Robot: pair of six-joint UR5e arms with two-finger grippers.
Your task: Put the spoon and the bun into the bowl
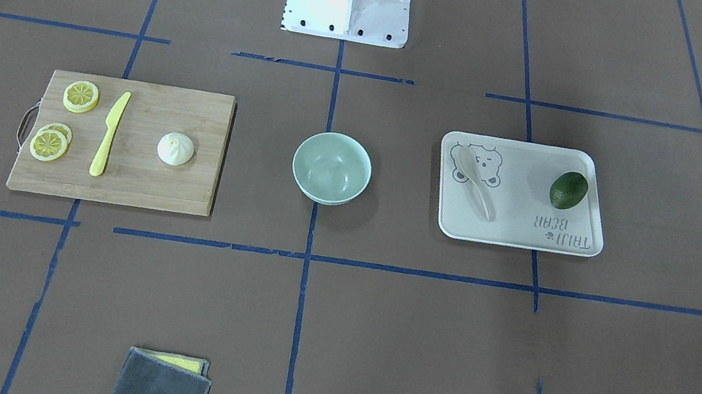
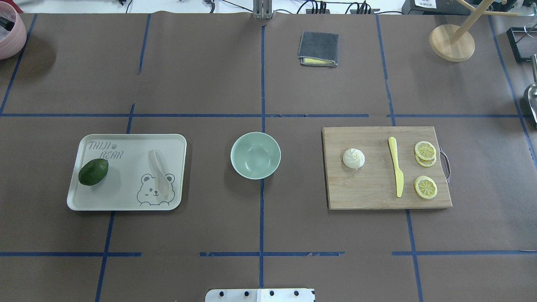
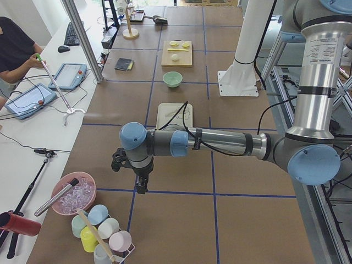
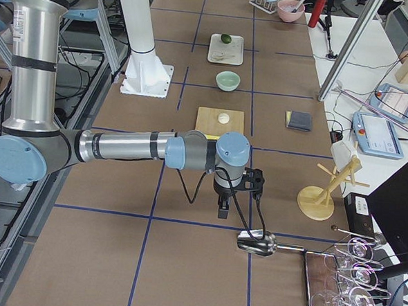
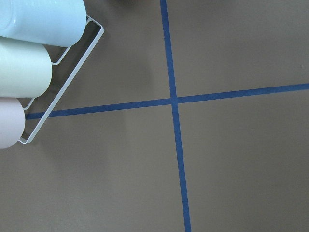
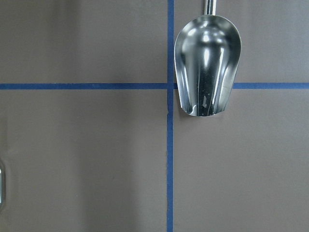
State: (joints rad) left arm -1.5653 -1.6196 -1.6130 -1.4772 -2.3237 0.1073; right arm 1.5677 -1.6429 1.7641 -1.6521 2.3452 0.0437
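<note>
Three task things are laid in a row across the middle of the table. The bowl (image 2: 255,155) is set upright at the centre on a blue tape line, and it is empty. The bun (image 2: 353,158) is placed on the board (image 2: 369,191) on the robot's right, on the part nearest the bowl. It is kept apart from the knife (image 2: 395,172) and the lemon slices (image 2: 425,150), which are laid farther out on the same board. The spoon (image 2: 159,178) is laid on the tray (image 2: 126,144) on the robot's left, with its scoop over the printed bear and its handle pointed away from the robot. An avocado (image 2: 93,172) is set at the outer end of that tray, well apart from the spoon. A folded cloth (image 2: 318,49) is seen near the table's far edge.

Both arms are held out toward the table's ends, well apart from the bowl, bun and spoon. The left gripper (image 3: 141,186) is pointed down over bare table near a rack of cups (image 5: 24,67). The right gripper (image 4: 223,210) is pointed down near a metal scoop (image 6: 207,65). Each gripper is shown only in a side view, so how far its jaws are parted, and whether anything is gripped, cannot be told.
</note>
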